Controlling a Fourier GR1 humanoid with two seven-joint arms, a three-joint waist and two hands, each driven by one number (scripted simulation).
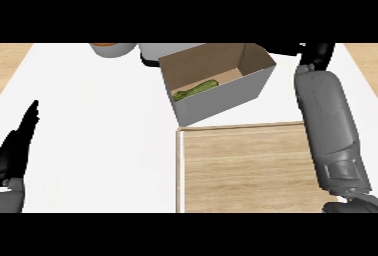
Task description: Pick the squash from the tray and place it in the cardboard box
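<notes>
Squash (196, 90) lies on the floor of the cardboard box (221, 97), so the placing looks done; the wooden tray (244, 170) holds nothing; the right hand (316, 54) sits beyond the box's far corner, its fingers hidden, so I cannot tell their state; the left hand (21, 137) rests open at the left edge; 1 risk: the right forearm, drawing back, could clip the box wall and shove it.

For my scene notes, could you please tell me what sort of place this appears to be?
Probably a kitchen counter: a white worktop carries a wooden tray, a cardboard box holding a green squash, and a bowl-like vessel.
</notes>
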